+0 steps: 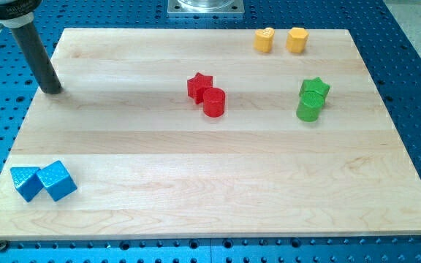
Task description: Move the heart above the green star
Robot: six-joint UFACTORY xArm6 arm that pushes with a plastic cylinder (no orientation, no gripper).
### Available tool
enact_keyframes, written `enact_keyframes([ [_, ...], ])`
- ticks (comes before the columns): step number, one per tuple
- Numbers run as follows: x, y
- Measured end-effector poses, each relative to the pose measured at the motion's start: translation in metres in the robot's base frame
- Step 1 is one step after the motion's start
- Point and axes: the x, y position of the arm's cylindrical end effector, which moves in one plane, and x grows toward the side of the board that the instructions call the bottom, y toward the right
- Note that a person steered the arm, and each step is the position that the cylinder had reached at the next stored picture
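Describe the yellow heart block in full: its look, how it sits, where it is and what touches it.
The yellow heart is a small, chunky block of matte orange-yellow, plastic by the look of it, with a notched top face marking the heart shape. It stands flat on the wooden board near the view's top edge, right of centre. The yellow hexagon-like block sits just to its right, with a narrow gap between them. The green star lies lower and further right. My tip is far off at the view's left.
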Motion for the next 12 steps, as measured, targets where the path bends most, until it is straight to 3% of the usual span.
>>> enact_keyframes([
  [10, 0.001, 0.008],
  [12, 0.000, 0.053],
])
